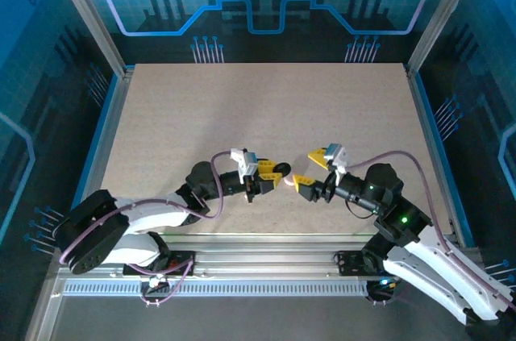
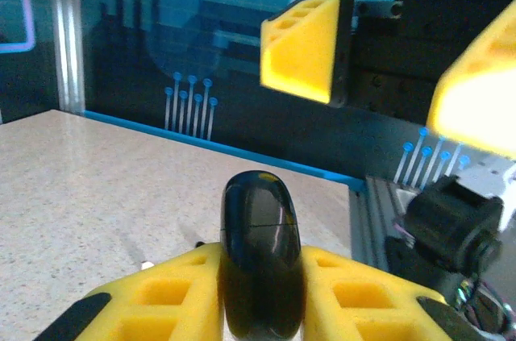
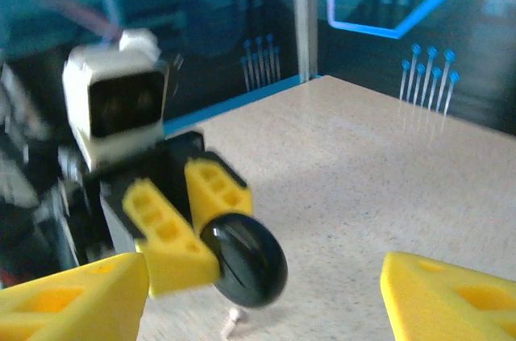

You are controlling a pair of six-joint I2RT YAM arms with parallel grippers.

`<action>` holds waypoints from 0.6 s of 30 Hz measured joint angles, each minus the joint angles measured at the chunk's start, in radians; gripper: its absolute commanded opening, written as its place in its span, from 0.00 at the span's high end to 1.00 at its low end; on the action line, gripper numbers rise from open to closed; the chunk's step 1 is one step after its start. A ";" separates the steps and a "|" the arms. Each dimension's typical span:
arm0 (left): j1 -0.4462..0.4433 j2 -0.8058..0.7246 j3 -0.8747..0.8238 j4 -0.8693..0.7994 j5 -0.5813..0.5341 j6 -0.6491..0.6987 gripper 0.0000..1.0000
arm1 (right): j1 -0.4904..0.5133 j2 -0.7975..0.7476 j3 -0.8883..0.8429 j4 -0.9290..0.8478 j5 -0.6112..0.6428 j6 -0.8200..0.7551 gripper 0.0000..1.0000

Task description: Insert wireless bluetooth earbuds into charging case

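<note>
My left gripper (image 1: 272,172) is shut on a glossy black round charging case (image 1: 276,180), held on edge well above the table. In the left wrist view the case (image 2: 260,228) stands up between the yellow fingers (image 2: 161,289), and a thin seam runs across it. My right gripper (image 1: 313,170) faces it from the right, open with nothing in its jaws; its yellow fingers (image 2: 310,47) show beyond the case. From the right wrist, the case (image 3: 243,259) hangs ahead between the wide fingers (image 3: 76,293). A small whitish earbud (image 3: 232,323) lies on the table under it.
The speckled beige table (image 1: 242,107) stretches back to blue-lit enclosure walls. Metal rails (image 1: 266,246) run along the near edge by the arm bases. A tiny white speck (image 2: 147,264) and a dark speck (image 2: 199,243) lie on the table left of the case.
</note>
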 measured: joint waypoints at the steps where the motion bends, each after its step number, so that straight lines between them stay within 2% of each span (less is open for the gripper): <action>1: 0.000 -0.016 0.005 -0.027 0.019 0.006 0.74 | -0.004 -0.002 -0.008 -0.010 -0.026 -0.050 0.26; 5: 0.000 -0.087 0.021 -0.120 0.084 0.032 0.73 | -0.019 0.011 -0.015 -0.054 -0.121 -0.209 0.27; 9: 0.000 -0.151 0.026 -0.193 0.126 0.060 0.73 | -0.022 0.055 -0.005 -0.101 -0.207 -0.328 0.32; 18: 0.000 -0.189 0.031 -0.284 0.165 0.103 0.73 | -0.022 0.199 0.081 -0.137 -0.359 -0.446 0.42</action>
